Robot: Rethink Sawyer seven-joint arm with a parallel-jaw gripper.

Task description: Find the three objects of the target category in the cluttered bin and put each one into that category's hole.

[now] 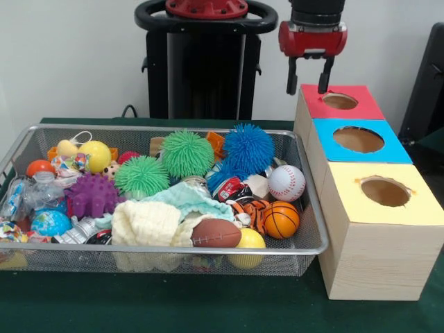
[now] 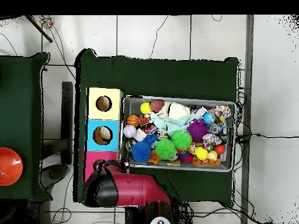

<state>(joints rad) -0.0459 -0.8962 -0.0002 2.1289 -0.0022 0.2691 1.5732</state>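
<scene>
I'm watching the claw (image 1: 309, 84) hanging over the red box (image 1: 345, 111), its two fingers spread apart and gripping nothing — it's sitting to the left of that box's hole (image 1: 340, 101). In the overhead view something pale is lying inside the hole of the blue box (image 2: 103, 135); I cannot tell what it is.

The target category isn't something I can read from here, but the balls look the likeliest candidates: the baseball (image 1: 286, 182), the basketball (image 1: 281, 219) and the football (image 1: 216, 234) are all lying at the end of the wire bin (image 1: 313, 244) nearest the boxes.

So in the front view I'm judging the next reach as down and to the left of the claw. The football's long axis is running roughly along the bin's front rim — I'd be closing across its narrow waist.
</scene>
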